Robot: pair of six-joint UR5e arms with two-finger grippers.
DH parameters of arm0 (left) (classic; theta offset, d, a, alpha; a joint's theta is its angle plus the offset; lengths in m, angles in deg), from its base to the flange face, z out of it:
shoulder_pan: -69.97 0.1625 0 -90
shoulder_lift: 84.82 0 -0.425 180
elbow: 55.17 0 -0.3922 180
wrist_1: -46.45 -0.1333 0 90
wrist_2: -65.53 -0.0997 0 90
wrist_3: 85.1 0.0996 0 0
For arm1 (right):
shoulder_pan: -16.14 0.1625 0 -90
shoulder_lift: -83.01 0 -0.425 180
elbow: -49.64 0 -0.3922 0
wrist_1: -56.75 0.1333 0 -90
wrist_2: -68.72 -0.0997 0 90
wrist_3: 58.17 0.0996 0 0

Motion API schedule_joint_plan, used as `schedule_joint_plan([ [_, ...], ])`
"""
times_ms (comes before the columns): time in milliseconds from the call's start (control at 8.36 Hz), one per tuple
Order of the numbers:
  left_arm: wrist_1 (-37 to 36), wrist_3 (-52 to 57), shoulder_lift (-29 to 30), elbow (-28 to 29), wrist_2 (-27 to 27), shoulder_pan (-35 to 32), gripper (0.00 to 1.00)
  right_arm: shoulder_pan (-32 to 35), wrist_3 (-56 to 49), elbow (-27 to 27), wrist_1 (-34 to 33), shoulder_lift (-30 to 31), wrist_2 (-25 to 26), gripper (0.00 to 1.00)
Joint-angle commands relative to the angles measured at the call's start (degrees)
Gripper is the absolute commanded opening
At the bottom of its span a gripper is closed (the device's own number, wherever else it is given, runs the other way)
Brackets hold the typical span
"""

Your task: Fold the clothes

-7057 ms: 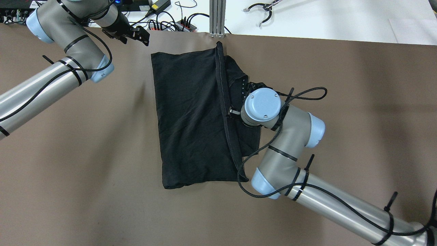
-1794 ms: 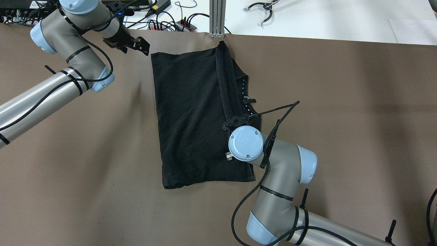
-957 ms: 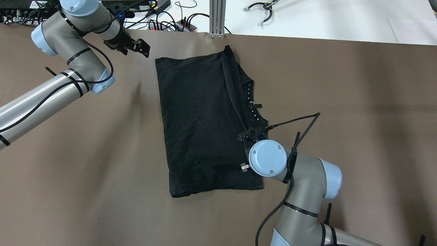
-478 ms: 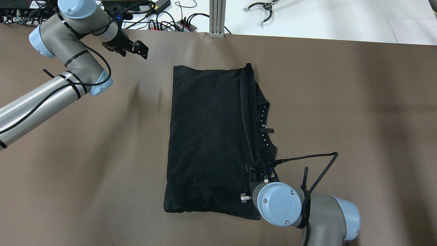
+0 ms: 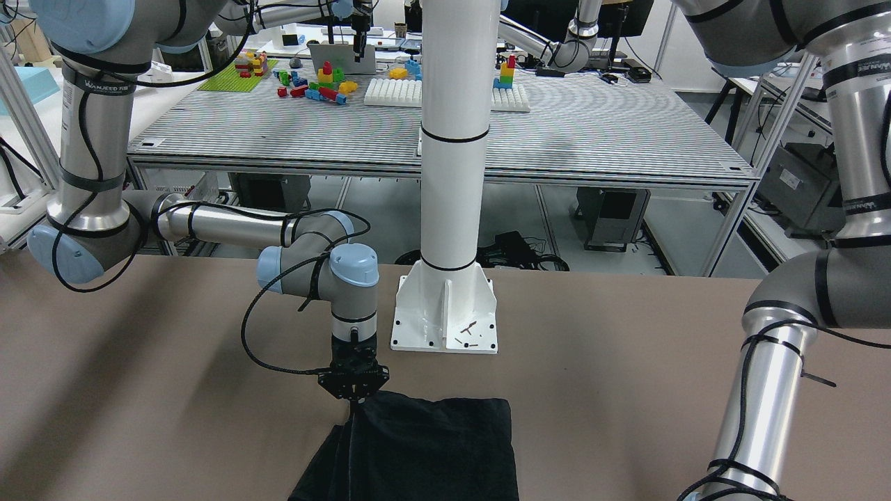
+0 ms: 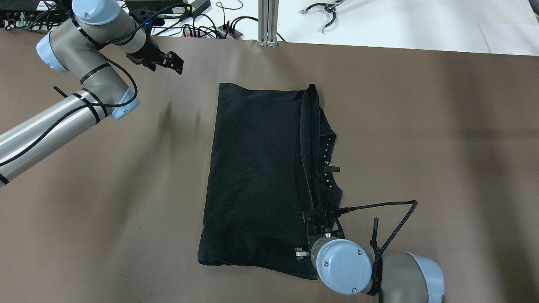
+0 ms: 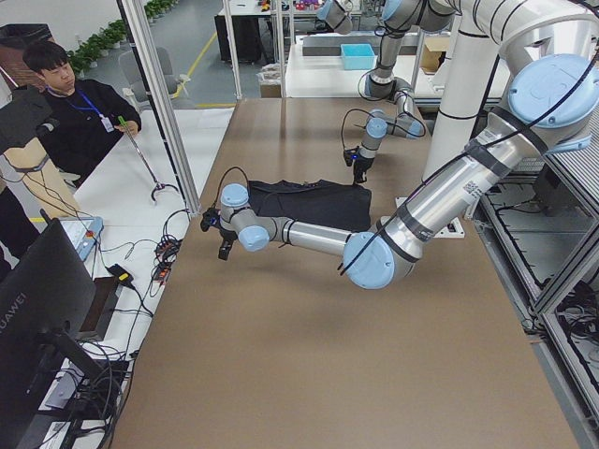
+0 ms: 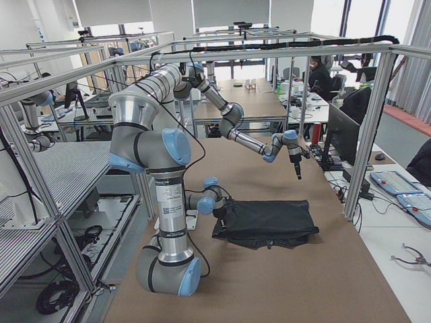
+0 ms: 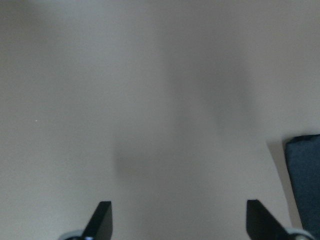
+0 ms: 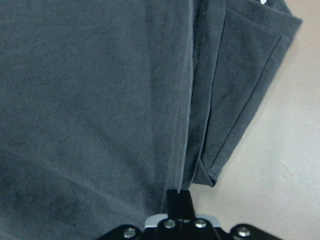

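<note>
The clothes [image 6: 257, 181] are one black piece lying flat and folded on the brown table, a narrower layer with the neck opening showing along its right side. They also show in the front view as clothes [image 5: 431, 445]. My right gripper [image 10: 180, 197] is shut on the hem at the near right corner; in the front view that right gripper [image 5: 353, 402] points straight down onto the fabric's edge. From overhead its fingers are hidden under the wrist. My left gripper [image 6: 174, 67] hovers open over bare table beyond the far left corner, and the left wrist view shows the left gripper [image 9: 177, 220] holding nothing.
The white pole's base plate [image 5: 445, 313] stands on the table behind the clothes. An aluminium post [image 6: 268, 23], cables [image 6: 210, 27] and a black grabber tool [image 6: 324, 12] lie past the far edge. A person [image 7: 75, 103] sits beyond that edge.
My right gripper has dragged the clothes toward the robot's side of the table, away from the far edge, turning them slightly. The left gripper has stayed about where it was, open.
</note>
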Motion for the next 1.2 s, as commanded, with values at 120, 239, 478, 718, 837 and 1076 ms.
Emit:
schedule_joint_plan([
  [120, 0.0, 0.0, -0.1, 0.0, 0.0, 0.0, 0.94, 0.1, 0.1, 0.6, 0.6, 1.5, 1.0, 0.93],
  [239, 0.0, 0.0, -0.1, 0.0, 0.0, 0.0, 0.94, 0.6, 0.1, 0.3, 0.6, 1.3, 1.0, 0.94],
  [478, 0.0, -0.1, -0.8, -1.0, 0.0, 0.1, 0.94, 3.0, -0.8, -0.3, 0.0, -0.6, 0.9, 0.94],
  [718, -0.1, -0.1, -1.9, -2.5, 0.0, 0.1, 0.94, 5.9, -1.0, -6.5, -0.1, -6.5, 0.8, 0.94],
  [837, 0.0, -0.1, -1.9, -2.6, 0.0, 0.1, 0.94, 7.3, -1.0, -10.5, -0.1, -8.9, 0.7, 0.94],
  [1076, 0.0, -0.1, -1.9, -2.6, 0.0, 0.2, 0.94, 8.9, -3.0, -15.2, -0.2, -11.3, 0.3, 0.94],
])
